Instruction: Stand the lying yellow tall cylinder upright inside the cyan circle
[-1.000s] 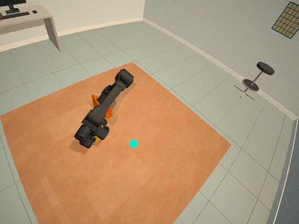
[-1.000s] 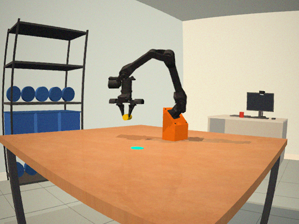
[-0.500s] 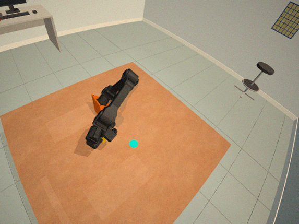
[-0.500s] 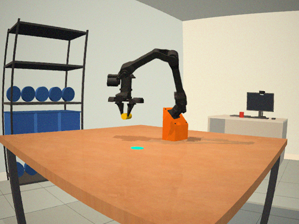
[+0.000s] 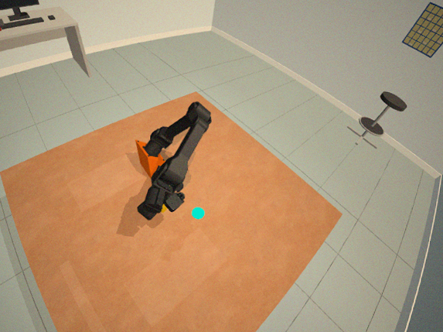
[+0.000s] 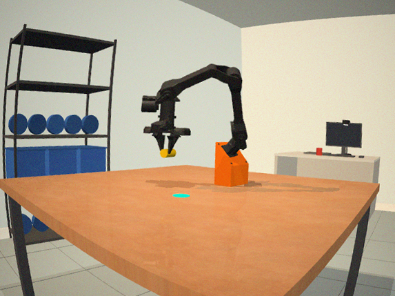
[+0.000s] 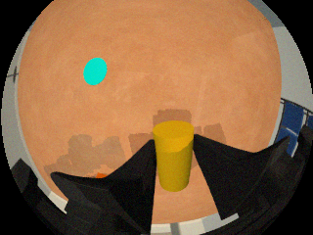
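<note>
The yellow tall cylinder [image 5: 163,208] [image 6: 168,153] [image 7: 174,157] is held in the air, well above the table, with its long axis about level. My gripper [image 6: 166,151] [image 7: 173,141] points down and is shut on it, one finger on each side. In the top view the arm hides the fingers and most of the cylinder. The cyan circle [image 5: 198,213] [image 6: 181,196] [image 7: 95,71] lies flat on the table, to one side of the held cylinder; nothing stands on it. In the wrist view it is at the upper left.
The wooden table top [image 5: 220,268] [image 6: 218,234] carries the orange arm base [image 5: 148,163] [image 6: 229,169]. Shadows of the arm fall on the table below the gripper. A shelf rack [image 6: 65,88], a desk [image 6: 331,165] and a stool [image 5: 393,101] stand away from the table.
</note>
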`<action>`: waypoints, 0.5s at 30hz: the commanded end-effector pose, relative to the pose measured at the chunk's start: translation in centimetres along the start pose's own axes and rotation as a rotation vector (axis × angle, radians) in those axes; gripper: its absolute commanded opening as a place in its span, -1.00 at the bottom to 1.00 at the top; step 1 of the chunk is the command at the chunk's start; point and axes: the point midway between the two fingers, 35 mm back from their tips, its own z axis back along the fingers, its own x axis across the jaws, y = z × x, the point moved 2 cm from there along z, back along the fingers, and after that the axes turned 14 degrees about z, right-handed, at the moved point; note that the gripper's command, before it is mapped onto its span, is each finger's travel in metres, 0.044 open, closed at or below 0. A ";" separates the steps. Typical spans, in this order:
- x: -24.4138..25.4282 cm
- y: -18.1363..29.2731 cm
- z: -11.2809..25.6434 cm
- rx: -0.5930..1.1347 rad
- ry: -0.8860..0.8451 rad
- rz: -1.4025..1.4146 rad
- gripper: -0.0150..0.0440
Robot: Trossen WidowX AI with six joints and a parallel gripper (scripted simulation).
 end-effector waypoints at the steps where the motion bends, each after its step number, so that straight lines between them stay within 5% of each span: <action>1: 0.3 -1.1 0.5 -0.008 0.011 -0.024 -0.14; 15: 2.1 -4.2 0.8 -0.011 0.007 -0.160 -0.14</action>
